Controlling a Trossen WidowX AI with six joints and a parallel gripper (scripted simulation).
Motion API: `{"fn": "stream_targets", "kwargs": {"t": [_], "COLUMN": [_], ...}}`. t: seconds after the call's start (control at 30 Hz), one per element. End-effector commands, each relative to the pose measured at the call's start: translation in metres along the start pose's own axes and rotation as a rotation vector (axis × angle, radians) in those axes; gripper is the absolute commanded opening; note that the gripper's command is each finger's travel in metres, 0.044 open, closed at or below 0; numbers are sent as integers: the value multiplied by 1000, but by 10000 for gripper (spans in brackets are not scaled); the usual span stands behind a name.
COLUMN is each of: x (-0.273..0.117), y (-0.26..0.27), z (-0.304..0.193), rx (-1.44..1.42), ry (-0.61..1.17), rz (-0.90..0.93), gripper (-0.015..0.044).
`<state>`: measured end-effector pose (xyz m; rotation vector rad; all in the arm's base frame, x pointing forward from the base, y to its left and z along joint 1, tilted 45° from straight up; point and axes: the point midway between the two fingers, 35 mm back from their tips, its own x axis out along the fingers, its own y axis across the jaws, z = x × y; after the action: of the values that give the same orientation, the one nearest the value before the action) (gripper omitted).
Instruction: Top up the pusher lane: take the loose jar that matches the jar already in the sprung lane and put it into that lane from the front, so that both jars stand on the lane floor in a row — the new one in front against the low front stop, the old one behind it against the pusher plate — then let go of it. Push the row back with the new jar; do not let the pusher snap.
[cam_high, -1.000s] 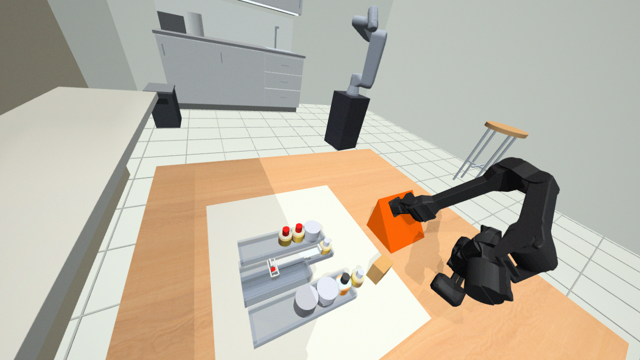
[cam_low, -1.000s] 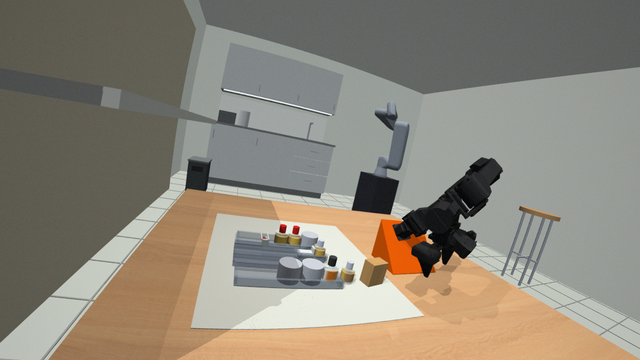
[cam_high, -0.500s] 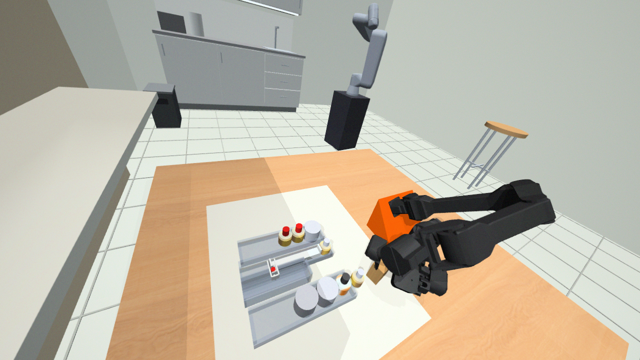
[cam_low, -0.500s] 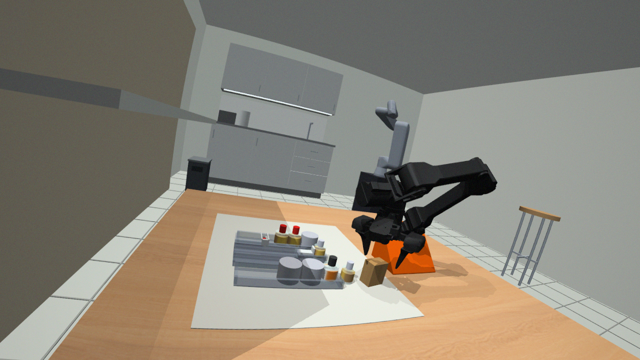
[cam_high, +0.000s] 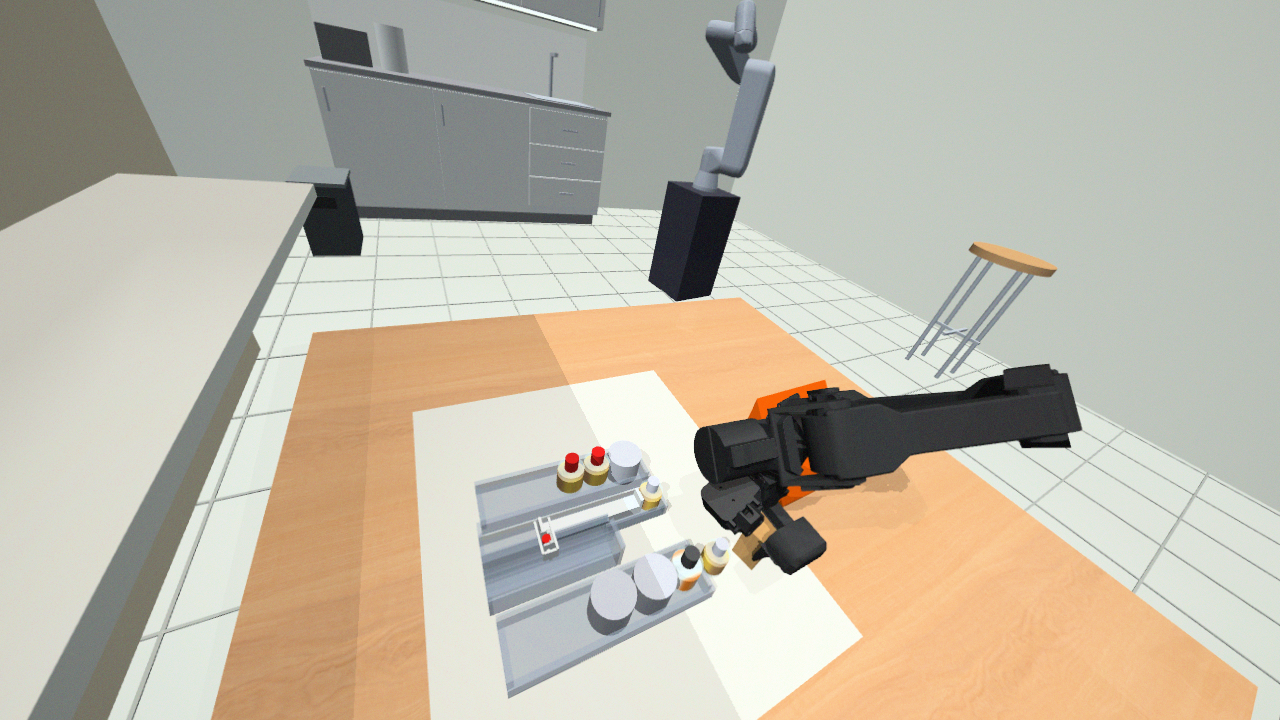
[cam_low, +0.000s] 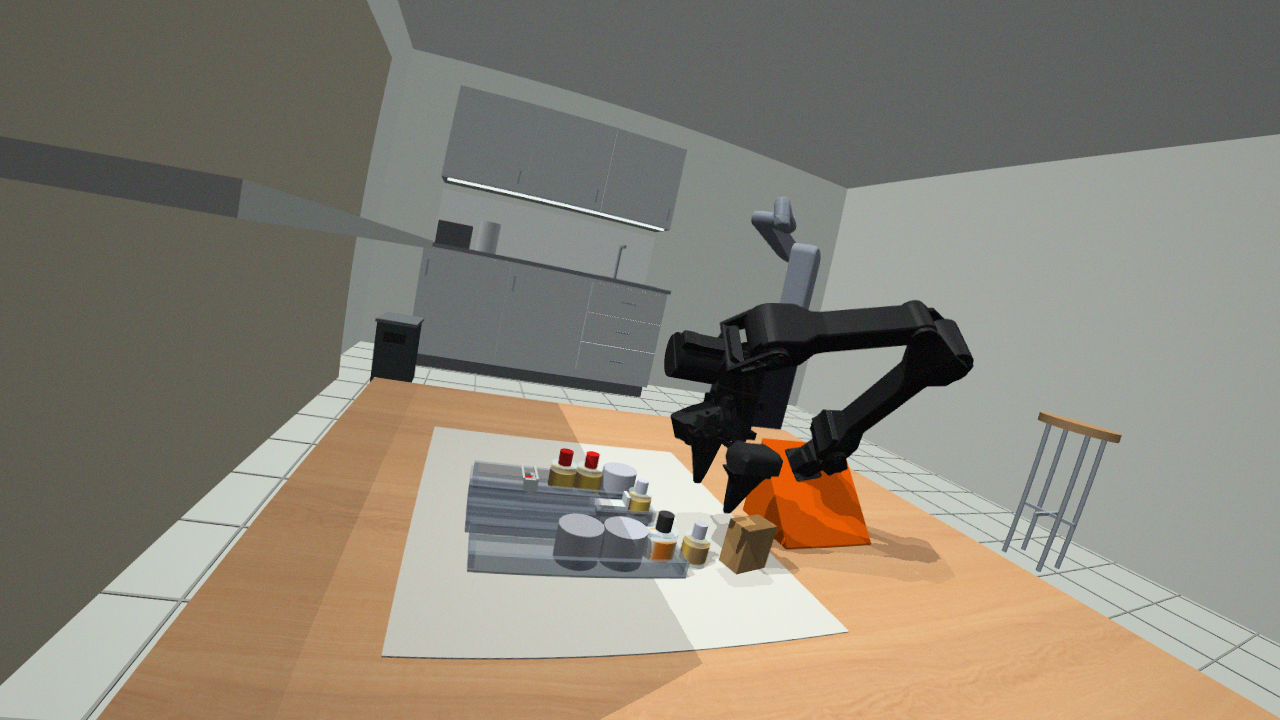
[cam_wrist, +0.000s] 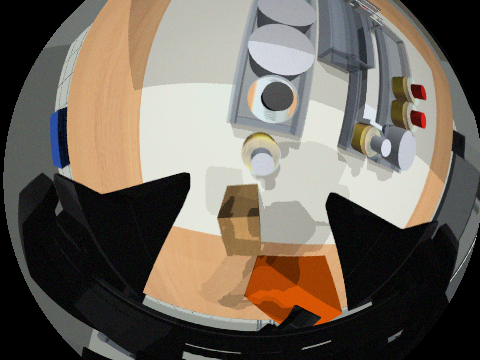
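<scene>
The loose jar (cam_high: 715, 557) (cam_low: 695, 545) (cam_wrist: 256, 145), yellowish with a pale grey cap, stands upright on the white mat, just off the front end of the near lane. A jar of the same look (cam_high: 650, 496) (cam_low: 639, 501) (cam_wrist: 361, 138) stands in the sprung middle lane (cam_low: 501, 514), near its front end. The white pusher (cam_high: 586, 519) (cam_low: 610, 505) is behind it. My gripper (cam_low: 712, 497) (cam_wrist: 262, 190) is open and empty, above the mat's right part. In the wrist view the loose jar shows just beyond the gap between the fingertips.
A brown box (cam_low: 747, 544) (cam_wrist: 240, 220) stands close to the loose jar, with an orange wedge (cam_low: 827, 514) (cam_wrist: 300, 280) beyond. The near lane holds a black-capped jar (cam_high: 687, 569) (cam_low: 662, 541) and two grey cylinders. The far lane holds two red-capped jars and a pale cylinder (cam_high: 623, 461).
</scene>
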<state>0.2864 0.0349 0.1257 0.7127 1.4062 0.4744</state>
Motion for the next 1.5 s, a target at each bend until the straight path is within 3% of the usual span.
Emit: {"fn": "stream_targets", "kwargs": {"t": [0.0, 0.43, 1.3, 1.47], "x": [9, 46, 82, 82], "y": [-2, -1, -1, -1], "z": [2, 2, 2, 2], "rx": [19, 19, 18, 18], "ry": [-2, -2, -2, -2], "rz": [6, 8, 10, 10], "gripper": [440, 440, 440, 309]}}
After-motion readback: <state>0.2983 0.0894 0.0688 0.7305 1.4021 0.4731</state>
